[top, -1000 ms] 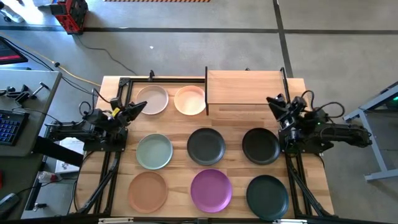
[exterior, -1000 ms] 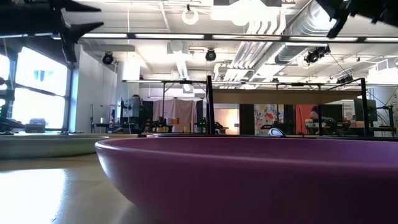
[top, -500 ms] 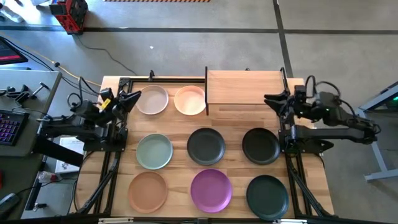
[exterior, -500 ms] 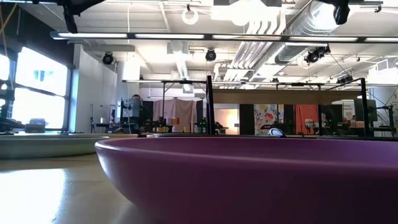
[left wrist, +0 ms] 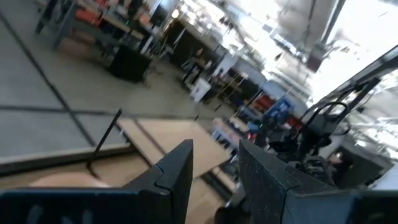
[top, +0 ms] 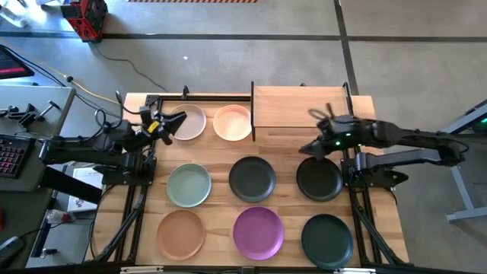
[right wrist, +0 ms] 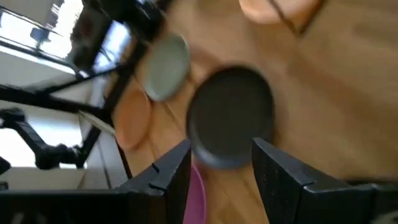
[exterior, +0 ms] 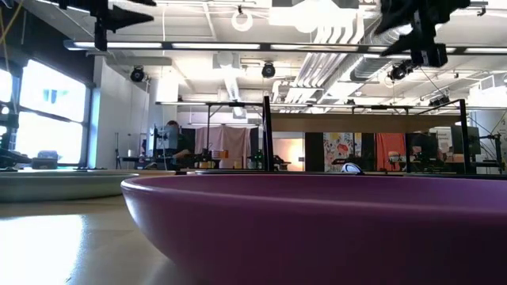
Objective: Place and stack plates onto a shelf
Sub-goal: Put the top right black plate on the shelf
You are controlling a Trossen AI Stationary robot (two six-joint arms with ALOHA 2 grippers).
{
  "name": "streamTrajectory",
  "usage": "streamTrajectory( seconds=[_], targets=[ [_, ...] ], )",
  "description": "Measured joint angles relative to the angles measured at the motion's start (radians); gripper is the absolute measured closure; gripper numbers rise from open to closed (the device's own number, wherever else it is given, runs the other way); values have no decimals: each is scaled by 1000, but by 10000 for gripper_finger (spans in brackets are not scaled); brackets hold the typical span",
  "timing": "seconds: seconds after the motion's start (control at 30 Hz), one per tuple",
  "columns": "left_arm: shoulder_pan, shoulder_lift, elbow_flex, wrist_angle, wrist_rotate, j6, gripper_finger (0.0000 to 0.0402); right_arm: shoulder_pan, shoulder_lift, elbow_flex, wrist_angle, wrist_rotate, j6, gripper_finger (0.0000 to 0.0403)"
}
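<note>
Eight plates rest flat on the wooden table: beige (top: 186, 122) and peach (top: 232, 122) at the far left, sage green (top: 189, 185) and two black ones (top: 252, 179) (top: 319, 179) in the middle row, terracotta (top: 181, 234), purple (top: 258, 232) and dark green (top: 327, 240) near the front. The shelf (top: 300, 106) stands at the far right, bare. My left gripper (top: 175, 123) hangs open above the beige plate's left rim. My right gripper (top: 308, 147) hangs open, slanting down, above the table between the shelf and the right black plate. Neither touches anything.
Black frame rails (top: 133, 213) (top: 364, 221) run along the table's left and right sides beside the arm bases. In the low view the purple plate (exterior: 317, 222) fills the foreground. A desk with a keyboard (top: 11, 152) stands left of the table.
My right gripper has swung out from the right side toward the table's middle and near edge, tipping from pointing upward to slanting down at the plates. My left gripper has risen and rolled a little near the beige plate. No plate has moved.
</note>
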State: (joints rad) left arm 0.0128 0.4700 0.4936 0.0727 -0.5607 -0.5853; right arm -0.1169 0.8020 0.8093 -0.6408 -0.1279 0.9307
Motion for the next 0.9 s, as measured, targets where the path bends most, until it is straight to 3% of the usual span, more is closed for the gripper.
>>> streamTrajectory(
  seconds=[0.3,0.9],
  targets=[
    [0,48,0,-111,0,-108,284,13,179,0,-30,-8,142,251],
    [0,59,0,-160,-2,-112,284,220,464,1,-55,46,356,251]
  ],
)
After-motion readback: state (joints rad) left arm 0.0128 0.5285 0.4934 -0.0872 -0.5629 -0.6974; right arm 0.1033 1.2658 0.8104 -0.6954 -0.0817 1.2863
